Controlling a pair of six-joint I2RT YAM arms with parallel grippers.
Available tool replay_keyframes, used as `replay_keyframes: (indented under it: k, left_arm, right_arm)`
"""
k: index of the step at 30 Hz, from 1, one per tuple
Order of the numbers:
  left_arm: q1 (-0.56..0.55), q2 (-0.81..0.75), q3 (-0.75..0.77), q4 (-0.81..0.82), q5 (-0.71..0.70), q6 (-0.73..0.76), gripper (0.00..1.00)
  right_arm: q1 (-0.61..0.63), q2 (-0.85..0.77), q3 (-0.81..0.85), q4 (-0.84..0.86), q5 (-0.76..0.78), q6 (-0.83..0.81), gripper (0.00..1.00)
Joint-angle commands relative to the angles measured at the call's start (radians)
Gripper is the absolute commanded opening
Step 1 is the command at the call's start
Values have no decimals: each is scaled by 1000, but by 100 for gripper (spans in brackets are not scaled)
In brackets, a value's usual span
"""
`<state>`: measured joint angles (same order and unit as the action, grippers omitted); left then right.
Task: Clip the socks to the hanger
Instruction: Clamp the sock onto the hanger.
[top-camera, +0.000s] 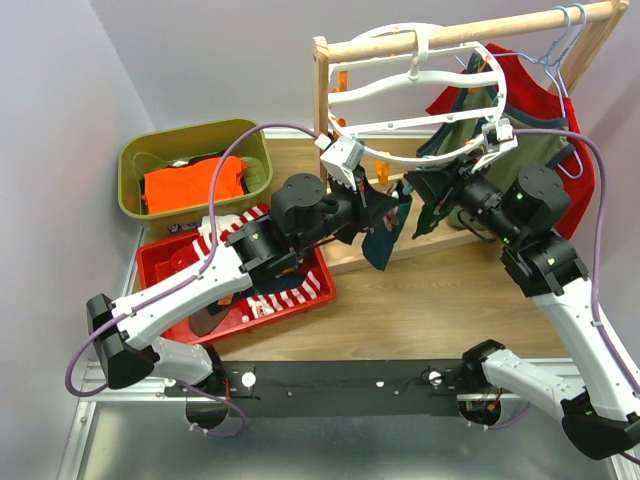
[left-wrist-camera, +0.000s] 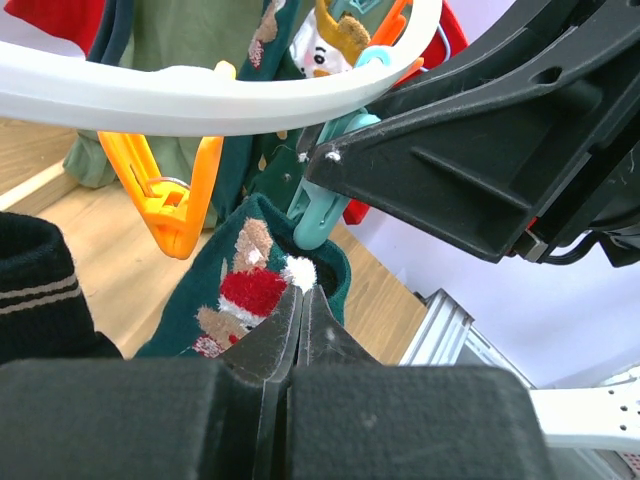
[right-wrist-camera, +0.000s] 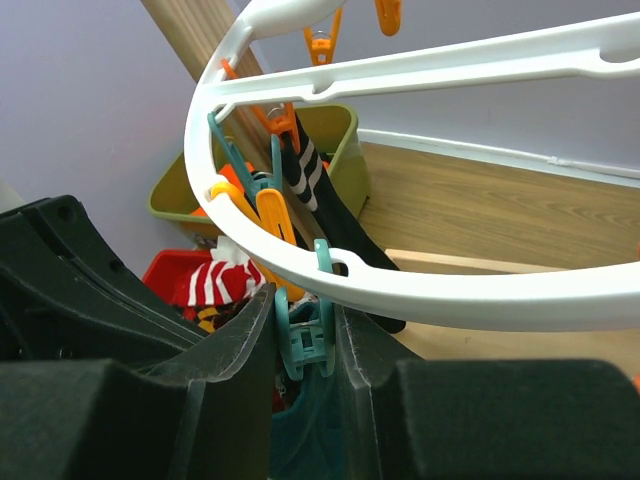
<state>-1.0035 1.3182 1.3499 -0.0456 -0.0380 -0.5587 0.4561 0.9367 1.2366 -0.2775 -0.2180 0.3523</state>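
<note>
The white ring hanger (top-camera: 420, 90) hangs by its hook from the wooden rack. My left gripper (left-wrist-camera: 302, 290) is shut on the cuff of a dark green sock (left-wrist-camera: 240, 300) with a red-and-white figure, and holds it up under the ring (left-wrist-camera: 200, 95). A teal clip (left-wrist-camera: 320, 215) hangs from the ring, its lower end at the sock's cuff. My right gripper (right-wrist-camera: 305, 335) is shut on that teal clip (right-wrist-camera: 300, 340), one finger on each side. Teal fabric shows just below the clip. I cannot tell whether the clip bites the sock. In the top view both grippers meet beside the hanging sock (top-camera: 385, 235).
An orange clip (left-wrist-camera: 175, 200) dangles left of the teal one. A black striped sock (right-wrist-camera: 320, 200) hangs from the ring. A red tray (top-camera: 160, 265) holds striped socks (top-camera: 285, 290). A green bin (top-camera: 135, 160) holds an orange garment. Olive and red shirts (top-camera: 530, 140) hang at the right.
</note>
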Motion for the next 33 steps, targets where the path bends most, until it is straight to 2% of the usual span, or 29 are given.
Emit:
replay_keyframes:
  k: [1, 17, 20, 22, 23, 24, 27, 29, 30, 33]
  left_arm:
    - [-6, 3, 31, 41, -33, 10, 0]
    - [-9, 32, 69, 78, -31, 33, 0]
    - [-9, 26, 51, 78, -33, 34, 0]
    - [-9, 21, 34, 78, -37, 31, 9]
    - [-9, 6, 8, 78, -43, 33, 23]
    - [-9, 0, 0, 78, -54, 34, 31]
    - [-9, -22, -20, 73, -79, 42, 46]
    - [-7, -39, -29, 66, -89, 46, 52]
    - [-7, -43, -29, 61, -100, 52, 57]
    - [-9, -68, -25, 29, -135, 69, 63]
  right_arm:
    - [-2, -10, -12, 15, 2, 11, 10]
    - [-2, -13, -26, 1, 8, 13, 10]
    - [-2, -16, -23, -3, 12, 8, 19]
    - [-2, -21, -19, -11, 14, 5, 31]
    - [-2, -25, -2, -28, 28, -6, 47]
    - [-2, -27, 6, -34, 31, -9, 51]
    - [-2, -33, 29, -57, 40, -24, 61]
    - [-2, -36, 47, -77, 52, -38, 68]
    - [-2, -38, 55, -84, 57, -42, 69]
    - [-2, -44, 87, -123, 77, -64, 73]
